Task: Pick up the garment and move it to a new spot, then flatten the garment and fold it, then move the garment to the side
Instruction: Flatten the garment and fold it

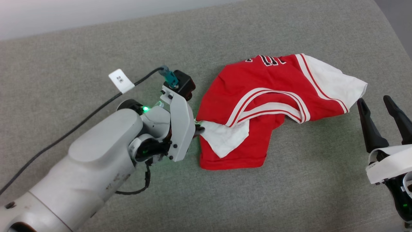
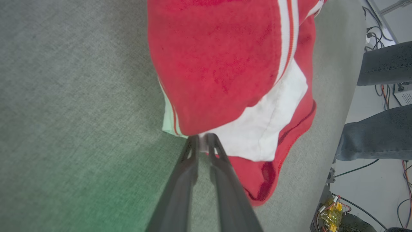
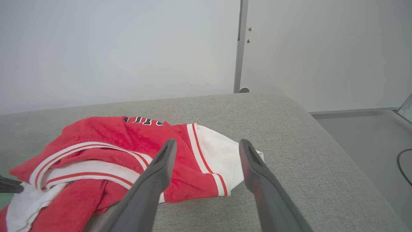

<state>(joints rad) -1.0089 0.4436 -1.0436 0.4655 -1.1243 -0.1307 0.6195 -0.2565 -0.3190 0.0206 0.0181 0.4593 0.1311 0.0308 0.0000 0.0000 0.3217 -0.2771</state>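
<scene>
Garment (image 1: 257, 83) sits crumpled mid grey cushion (image 1: 96, 48), left gripper (image 2: 202, 144) pinching only a thin bit of its white sleeve edge while right gripper (image 1: 373, 100) hangs spread, so that skimpy bite could probably slip once lifted.

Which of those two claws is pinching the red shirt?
The left gripper: its fingers are closed on the white edge of the garment. The right gripper stands open, holding nothing.

Bright, even, diffuse light leaves only soft shadows under the garment (image 1: 257, 93). A green glow tints the grey cushion (image 2: 80, 193) in the left wrist view, where the left gripper (image 2: 202, 143) blurs near the lens.
</scene>
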